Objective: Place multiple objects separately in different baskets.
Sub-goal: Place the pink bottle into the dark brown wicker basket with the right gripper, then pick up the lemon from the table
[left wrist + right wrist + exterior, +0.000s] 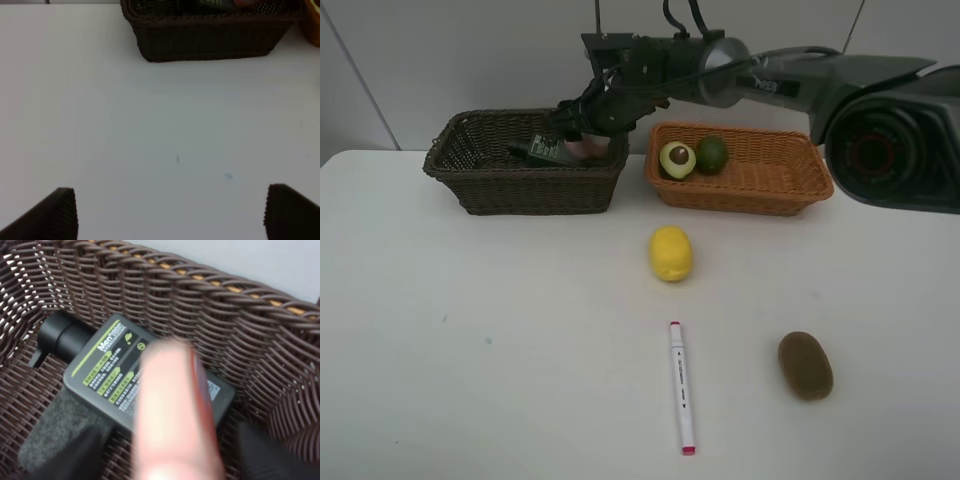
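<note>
The deep dark brown basket holds a dark green bottle lying flat, a dark felt eraser beside it, and a blurred pink bottle over the green one. The shallower orange basket holds a halved avocado and a lime. A lemon, a kiwi and a white marker lie apart on the tabletop.

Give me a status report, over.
Left hand open. Right hand open over dark basket, pink bottle blurred above dark bottle. Lemon, marker, kiwi on table; nothing blocking.
</note>
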{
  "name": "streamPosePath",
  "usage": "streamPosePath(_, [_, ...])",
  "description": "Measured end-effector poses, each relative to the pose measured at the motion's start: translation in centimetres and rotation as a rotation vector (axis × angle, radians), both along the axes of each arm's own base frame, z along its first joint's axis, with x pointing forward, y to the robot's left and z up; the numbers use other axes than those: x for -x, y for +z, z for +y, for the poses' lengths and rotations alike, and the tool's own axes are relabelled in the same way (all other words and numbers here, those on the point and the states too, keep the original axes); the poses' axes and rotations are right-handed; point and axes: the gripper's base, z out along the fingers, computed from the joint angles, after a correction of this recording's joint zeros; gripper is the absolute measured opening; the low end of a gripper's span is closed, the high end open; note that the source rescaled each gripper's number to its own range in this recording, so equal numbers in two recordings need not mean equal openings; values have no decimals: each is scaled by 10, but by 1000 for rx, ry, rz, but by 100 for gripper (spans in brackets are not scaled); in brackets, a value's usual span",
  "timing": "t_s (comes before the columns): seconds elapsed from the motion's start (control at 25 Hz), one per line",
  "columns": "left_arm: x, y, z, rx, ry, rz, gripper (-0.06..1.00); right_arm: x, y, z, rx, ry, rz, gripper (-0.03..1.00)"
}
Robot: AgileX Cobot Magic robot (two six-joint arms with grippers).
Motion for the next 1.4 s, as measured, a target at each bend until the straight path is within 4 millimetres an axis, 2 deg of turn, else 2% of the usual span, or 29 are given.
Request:
streamPosePath(0.08, [0,0,0,0,0,0,95,2,0,-1,22,4,31,94])
streamPosePath(0.24, [0,0,0,0,0,0,95,11,7,-6,82,14,117,99])
streamPosePath(0.4, [0,0,0,0,0,0,95,40,56,-26,187,-18,341,100])
streamPosePath(0.52, [0,0,0,0,0,0,95,57,80,-38,235,-50,446,100])
streamPosePath(0.6, [0,0,0,0,0,0,95,62,86,-41,238,-65,464,100])
streamPosePath(0.72, [0,0,0,0,0,0,95,71,86,-46,250,-77,497,100])
streamPosePath(0.88, [0,0,0,0,0,0,95,92,78,-51,289,-70,564,100])
streamPosePath(1.12, [0,0,0,0,0,0,95,120,40,-53,422,-46,669,100])
streamPosePath(1.4, [0,0,0,0,0,0,95,123,20,-64,522,-54,654,100])
